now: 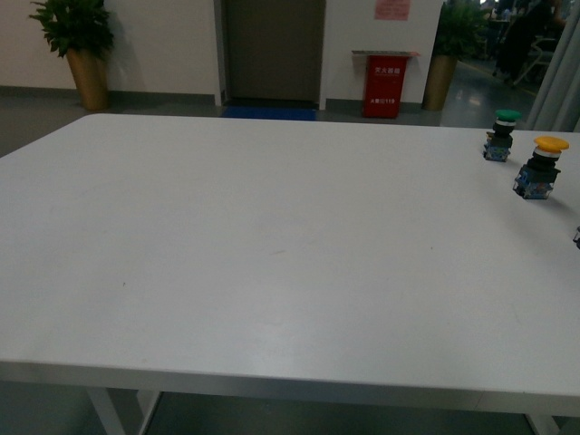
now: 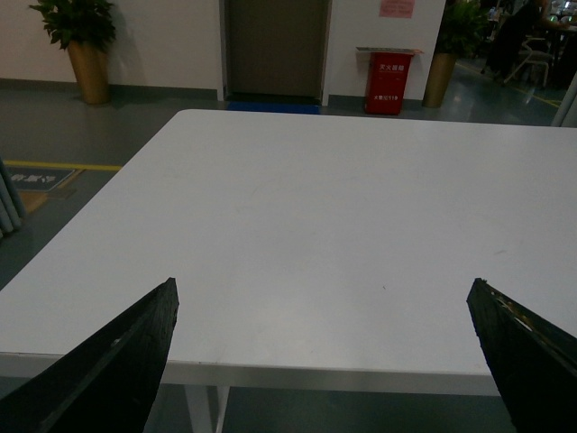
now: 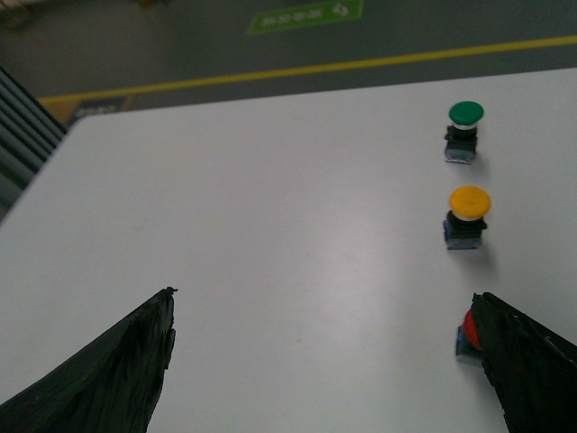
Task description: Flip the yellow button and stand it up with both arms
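Observation:
The yellow button [image 1: 542, 166] stands upright on its black-blue block, cap up, near the right edge of the white table [image 1: 272, 245]. It also shows in the right wrist view [image 3: 468, 216]. My right gripper [image 3: 325, 298] is open and empty, above the table, well short of the yellow button. My left gripper [image 2: 322, 293] is open and empty, hovering at the table's near edge; no button shows in its view. Neither arm shows in the front view.
A green-capped button [image 1: 501, 133] stands upright just behind the yellow one, also in the right wrist view [image 3: 463, 130]. A red-capped button [image 3: 470, 334] sits partly hidden behind my right gripper's finger. Plants, a door and a red box stand beyond the table.

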